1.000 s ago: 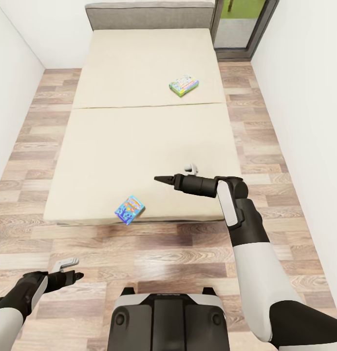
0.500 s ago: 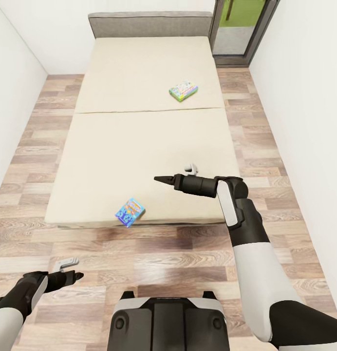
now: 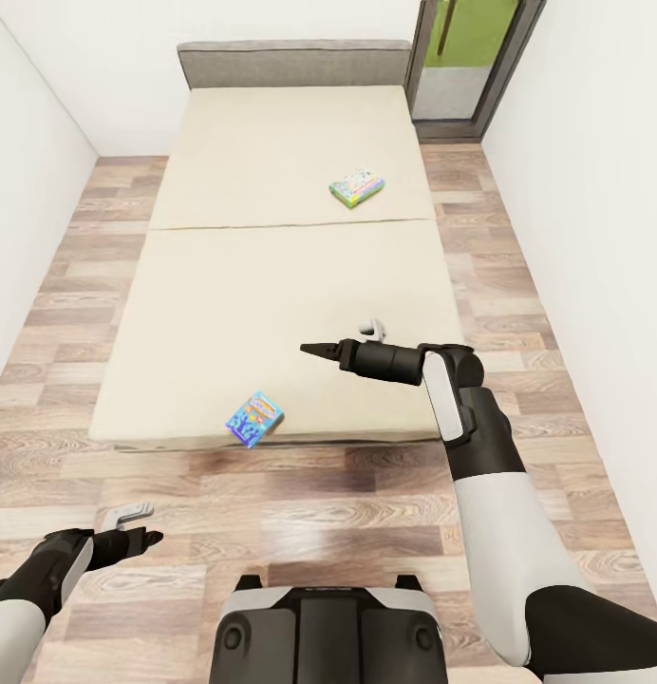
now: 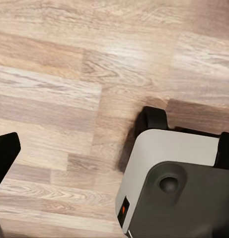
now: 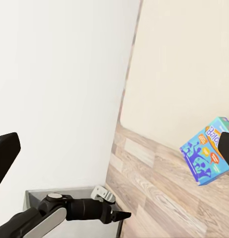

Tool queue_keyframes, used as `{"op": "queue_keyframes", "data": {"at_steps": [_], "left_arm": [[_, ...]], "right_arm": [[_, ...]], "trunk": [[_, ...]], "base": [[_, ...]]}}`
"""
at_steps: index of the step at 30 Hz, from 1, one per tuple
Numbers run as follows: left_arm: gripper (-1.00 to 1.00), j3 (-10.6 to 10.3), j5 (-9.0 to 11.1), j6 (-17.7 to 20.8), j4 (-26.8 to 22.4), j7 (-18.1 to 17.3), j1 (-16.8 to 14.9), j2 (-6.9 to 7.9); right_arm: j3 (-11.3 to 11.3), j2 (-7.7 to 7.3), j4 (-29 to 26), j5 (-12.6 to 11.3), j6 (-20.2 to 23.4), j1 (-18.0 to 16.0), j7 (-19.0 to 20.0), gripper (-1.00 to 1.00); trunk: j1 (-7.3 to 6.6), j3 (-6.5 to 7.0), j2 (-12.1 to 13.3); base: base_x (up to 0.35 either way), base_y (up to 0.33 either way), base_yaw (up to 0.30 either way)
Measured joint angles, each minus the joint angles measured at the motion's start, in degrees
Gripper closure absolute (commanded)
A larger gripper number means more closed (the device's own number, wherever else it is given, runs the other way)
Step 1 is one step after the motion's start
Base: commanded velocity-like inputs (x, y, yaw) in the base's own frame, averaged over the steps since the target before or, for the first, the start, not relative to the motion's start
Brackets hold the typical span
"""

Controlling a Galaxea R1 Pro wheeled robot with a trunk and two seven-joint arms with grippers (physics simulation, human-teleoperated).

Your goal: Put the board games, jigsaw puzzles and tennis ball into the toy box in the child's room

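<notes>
Two board games lie on the beige bed (image 3: 272,285). A blue box (image 3: 254,418) sits tilted at the mattress's near edge, and a green-white box (image 3: 357,187) lies farther back on the right. My right gripper (image 3: 309,350) hovers over the near part of the bed, right of the blue box, pointing left. Its wrist view shows the blue box (image 5: 206,158) between widely spread fingers. My left gripper (image 3: 150,538) hangs low over the floor at the left, open and empty. The table and toy box are out of view.
Wood-plank floor (image 3: 300,494) lies between my base (image 3: 328,627) and the bed. White walls close both sides. A glass door (image 3: 466,57) stands at the back right beside the grey headboard (image 3: 295,62).
The whole view has shifted: the bed and both boxes now sit a little lower in my head view. Both arms keep their pose.
</notes>
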Motion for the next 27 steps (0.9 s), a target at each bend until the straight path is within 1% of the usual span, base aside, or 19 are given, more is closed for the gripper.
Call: {"op": "queue_keyframes", "data": {"at_steps": [23,25,27], "left_arm": [[-1.00,0.00,0.00,0.00,0.00,0.00,0.03,0.00],[-1.00,0.00,0.00,0.00,0.00,0.00,0.03,0.00],[-1.00,0.00,0.00,0.00,0.00,0.00,0.01,0.00]], "right_arm": [[-0.07,0.00,0.12,0.26,-0.06,0.03,-0.03,-1.00],[-0.07,0.00,0.15,0.28,-0.08,0.35,-0.23,-1.00],[-0.07,0.00,0.14,0.32,-0.11,1.23,-1.40,-1.00]], "trunk": [[0.00,2.14,0.00],[0.00,2.32,0.00],[0.00,2.51,0.00]], "base": [[0.000,0.000,0.000],[0.000,0.000,0.000],[0.000,0.000,0.000]]}}
